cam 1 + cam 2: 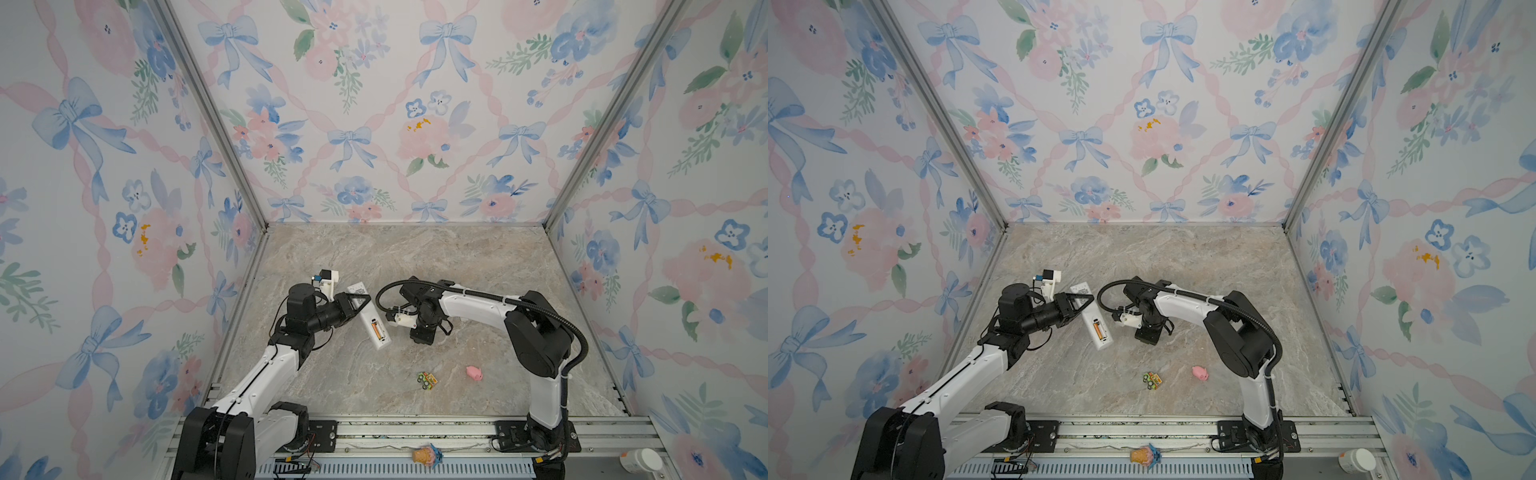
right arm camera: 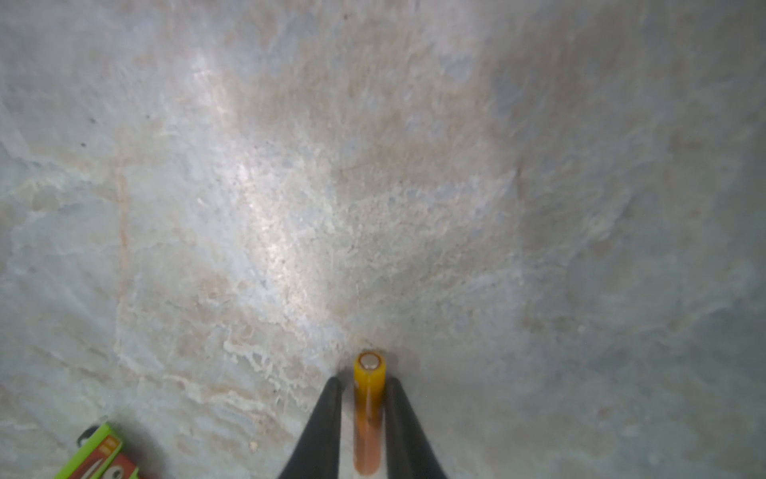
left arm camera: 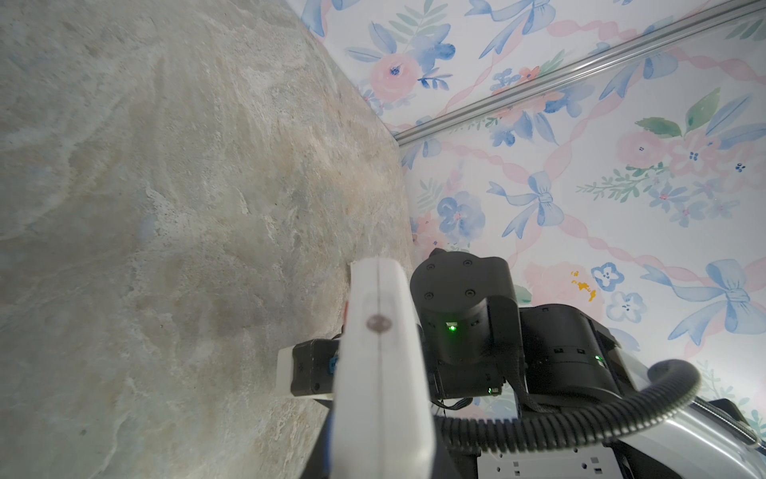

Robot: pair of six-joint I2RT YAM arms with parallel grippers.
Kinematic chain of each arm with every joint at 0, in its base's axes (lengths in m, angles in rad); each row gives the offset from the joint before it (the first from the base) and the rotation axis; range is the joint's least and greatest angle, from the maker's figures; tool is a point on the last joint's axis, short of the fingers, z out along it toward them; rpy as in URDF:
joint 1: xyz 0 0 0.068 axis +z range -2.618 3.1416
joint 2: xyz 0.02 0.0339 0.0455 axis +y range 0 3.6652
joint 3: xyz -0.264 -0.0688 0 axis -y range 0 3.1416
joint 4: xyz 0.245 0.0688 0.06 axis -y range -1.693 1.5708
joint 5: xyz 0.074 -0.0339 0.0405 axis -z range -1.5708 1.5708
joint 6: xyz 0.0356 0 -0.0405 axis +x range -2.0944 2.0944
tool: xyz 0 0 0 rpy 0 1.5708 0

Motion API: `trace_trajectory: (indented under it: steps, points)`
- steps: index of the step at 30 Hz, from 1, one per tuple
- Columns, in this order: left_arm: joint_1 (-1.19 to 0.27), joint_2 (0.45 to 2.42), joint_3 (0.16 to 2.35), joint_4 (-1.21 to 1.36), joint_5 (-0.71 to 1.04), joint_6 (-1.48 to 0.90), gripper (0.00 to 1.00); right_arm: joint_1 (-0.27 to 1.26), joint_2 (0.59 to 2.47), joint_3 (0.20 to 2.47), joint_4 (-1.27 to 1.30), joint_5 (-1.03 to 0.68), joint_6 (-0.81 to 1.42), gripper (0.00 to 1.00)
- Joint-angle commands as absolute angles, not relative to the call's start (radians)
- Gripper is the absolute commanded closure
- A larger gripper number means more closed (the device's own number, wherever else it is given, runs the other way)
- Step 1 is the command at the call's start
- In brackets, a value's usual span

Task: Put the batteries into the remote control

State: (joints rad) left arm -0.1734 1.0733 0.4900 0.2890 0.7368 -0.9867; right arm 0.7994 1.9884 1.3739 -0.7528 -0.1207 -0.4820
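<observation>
The white remote control (image 1: 366, 318) (image 1: 1089, 319) is held slantwise above the marble table with its back up. An orange battery (image 1: 376, 329) (image 1: 1097, 329) sits in its open compartment. My left gripper (image 1: 359, 300) (image 1: 1081, 300) is shut across the remote's far half. In the left wrist view the remote (image 3: 379, 373) fills the space in front of the camera and hides the fingers. My right gripper (image 1: 424, 337) (image 2: 364, 379) points down at the table just right of the remote. A second orange battery (image 2: 369, 410) lies flat between its fingers, with a thin gap on one side.
A small green and orange toy car (image 1: 428, 380) (image 2: 99, 454) and a pink pig toy (image 1: 473, 372) lie near the front. A toy (image 1: 428, 455) and a white bottle (image 1: 640, 459) rest on the front rail. Walls close in three sides.
</observation>
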Motion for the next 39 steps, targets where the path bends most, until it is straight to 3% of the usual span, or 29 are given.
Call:
trace_trajectory:
  steps: [1, 12, 19, 27, 39]
  points:
    - [-0.166, 1.073, 0.512, 0.296, 0.749, -0.962, 1.0, 0.794, 2.012, 1.343, -0.764, -0.119, -0.482, 0.72]
    - [-0.163, 1.07, 0.513, 0.285, 0.732, -0.935, 1.0, 0.762, 1.906, 1.324, -0.709, -0.178, -0.334, 0.52]
    - [-0.164, 1.048, 0.513, 0.258, 0.681, -0.877, 1.0, 0.757, 1.791, 1.32, -0.731, -0.149, -0.137, 0.47]
    - [-0.163, 1.032, 0.504, 0.24, 0.626, -0.795, 1.0, 0.708, 1.735, 1.446, -0.93, -0.059, 0.289, 0.39]
    - [-0.162, 1.054, 0.505, 0.238, 0.619, -0.702, 1.0, 0.673, 1.832, 1.676, -1.085, -0.176, 0.981, 0.16]
